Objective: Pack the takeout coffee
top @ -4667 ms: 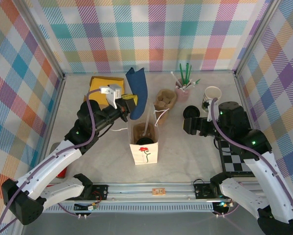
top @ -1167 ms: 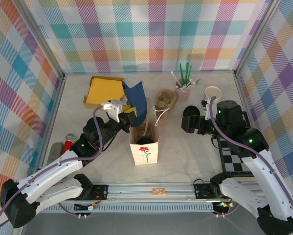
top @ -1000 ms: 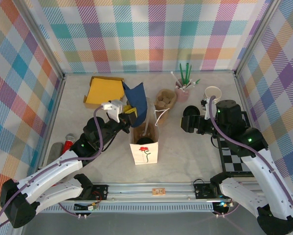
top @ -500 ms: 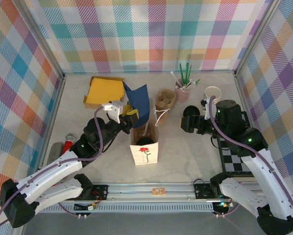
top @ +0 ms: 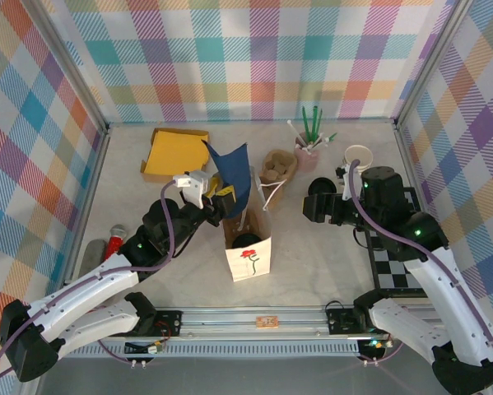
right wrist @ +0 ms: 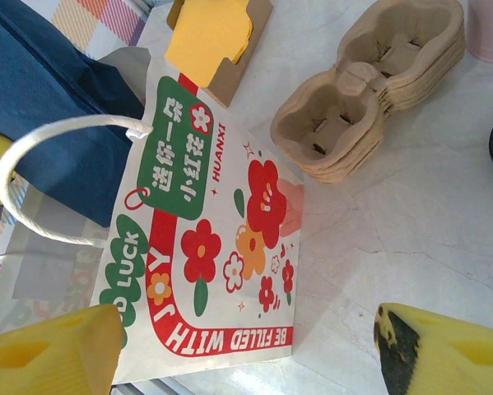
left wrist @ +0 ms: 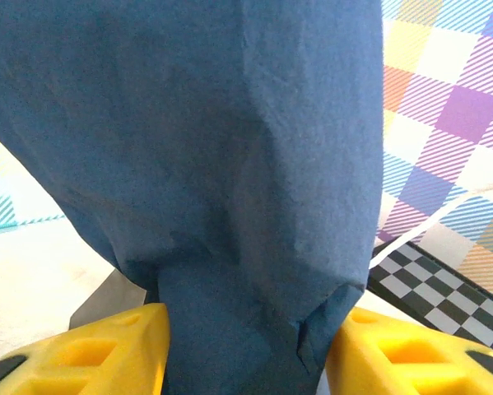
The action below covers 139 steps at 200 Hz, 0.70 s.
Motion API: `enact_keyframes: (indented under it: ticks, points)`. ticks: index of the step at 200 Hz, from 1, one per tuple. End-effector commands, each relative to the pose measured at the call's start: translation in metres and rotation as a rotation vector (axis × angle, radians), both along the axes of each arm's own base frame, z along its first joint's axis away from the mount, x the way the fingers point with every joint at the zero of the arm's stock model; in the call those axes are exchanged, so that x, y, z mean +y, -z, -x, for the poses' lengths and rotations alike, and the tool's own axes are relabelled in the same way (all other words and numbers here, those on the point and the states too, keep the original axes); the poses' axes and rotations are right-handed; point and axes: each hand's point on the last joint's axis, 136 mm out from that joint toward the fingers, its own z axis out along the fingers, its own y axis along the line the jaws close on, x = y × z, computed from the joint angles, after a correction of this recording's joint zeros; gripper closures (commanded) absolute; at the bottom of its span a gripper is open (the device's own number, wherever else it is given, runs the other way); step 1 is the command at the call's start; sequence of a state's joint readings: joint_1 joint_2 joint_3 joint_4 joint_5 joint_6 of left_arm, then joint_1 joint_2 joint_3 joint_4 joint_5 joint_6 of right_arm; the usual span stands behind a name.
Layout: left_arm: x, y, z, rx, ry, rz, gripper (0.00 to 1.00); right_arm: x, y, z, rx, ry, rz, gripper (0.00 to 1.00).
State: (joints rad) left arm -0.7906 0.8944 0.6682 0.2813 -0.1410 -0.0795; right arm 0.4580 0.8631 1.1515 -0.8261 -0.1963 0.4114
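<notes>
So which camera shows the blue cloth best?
The top camera: the whole blue cloth stands between the left gripper's opening fingers by the paper bag. The left wrist sees its creased lower part up close; the right wrist, one corner.

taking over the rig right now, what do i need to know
Left gripper: opening around a blue napkin, up just beside the open top of the paper bag.
Right gripper: open, empty, next to the takeout coffee.
Takeout coffee: upright on the table right of the bag, lid on, not gripped.
Done: bag stands open; something dark and round shows inside, cannot tell what.
Left: grasp the coffee, lower it into the bag; the napkin probably goes in too.
</notes>
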Motion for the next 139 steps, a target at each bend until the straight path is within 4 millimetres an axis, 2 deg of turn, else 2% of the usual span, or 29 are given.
enact_keyframes:
  ticks: [1,21,79,109,139]
  points:
    - [0.001,-0.014,0.004,-0.032,-0.003,0.003,0.43,0.004,-0.013,-0.002,-0.028,-0.009,-0.038,0.2]
    - [0.001,-0.016,0.005,-0.036,-0.005,0.004,0.39,0.004,-0.014,-0.001,-0.029,-0.01,-0.04,0.2]
    - [0.004,-0.024,0.006,-0.04,-0.011,0.018,0.37,0.005,-0.013,-0.001,-0.027,-0.012,-0.041,0.2]
    - [0.004,-0.023,0.006,-0.035,-0.013,0.016,0.36,0.009,-0.015,0.001,-0.027,-0.043,-0.051,0.22]
    - [0.004,-0.022,0.005,-0.03,-0.014,0.016,0.31,0.015,-0.02,0.003,-0.035,-0.083,-0.051,0.24]
